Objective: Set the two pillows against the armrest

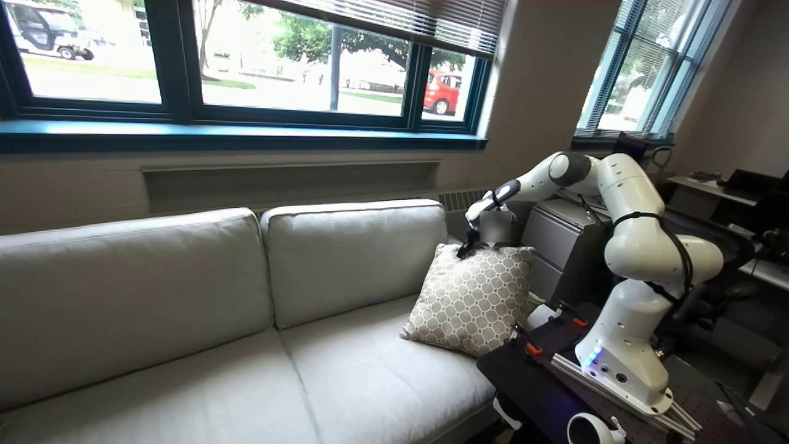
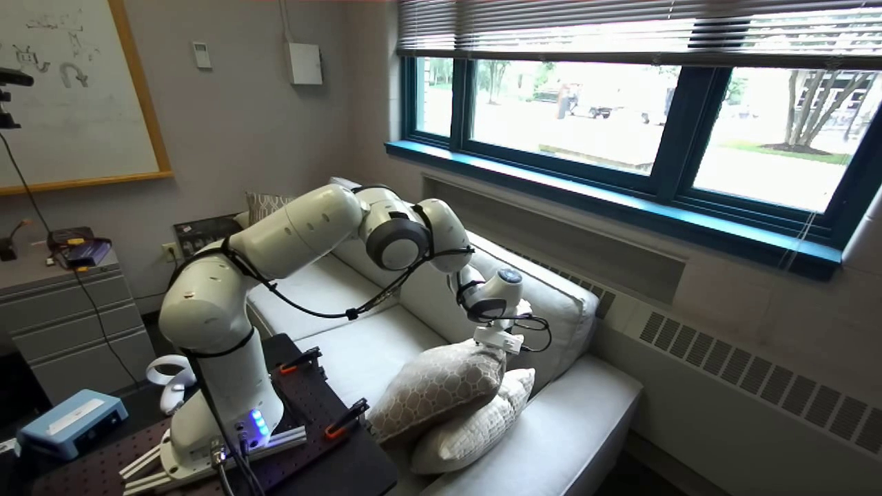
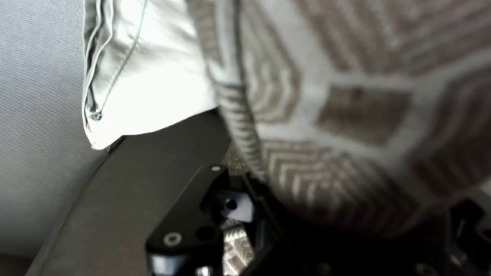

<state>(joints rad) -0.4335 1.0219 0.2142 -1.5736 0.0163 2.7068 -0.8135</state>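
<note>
Armrest (image 2: 579, 420): closes one end of the cream-white sofa (image 1: 203, 394).
Cream pillow (image 2: 475, 427): slants just beside the armrest, on its inner side.
Lattice pillow (image 1: 471, 302): stands tilted on the seat (image 1: 363, 364), leaning over the cream pillow, one layer farther from the armrest.
Gripper (image 1: 485, 245): hangs inward of the armrest, at the lattice pillow's top edge, with fingers (image 3: 188, 222) beside the fabric in the wrist view; cannot tell whether clamped on it or merely spread around it.
Black table (image 2: 358, 468): stands across the pillows from the armrest, just beside the lattice pillow; bears the white arm (image 1: 629, 345) and two black-and-orange clamps (image 2: 348, 418).
Radiator cover (image 2: 730, 351): runs behind the armrest.
Blue box (image 2: 72, 421): sits beyond the arm from the armrest; carries a white label, print too small to read.
Hand controller (image 2: 172, 398): lies likewise beyond the arm from the armrest.
Third pillow (image 2: 265, 204): rests, patterned, at the sofa end opposite the armrest.
Whiteboard (image 2: 69, 103): hangs well apart from the armrest, past the sofa's opposite end; bears marker sketches.
Window (image 1: 277, 68): rises above the armrest, blue-framed, with blinds (image 2: 551, 27) partly lowered; shows a red car (image 1: 441, 92) outside.
</note>
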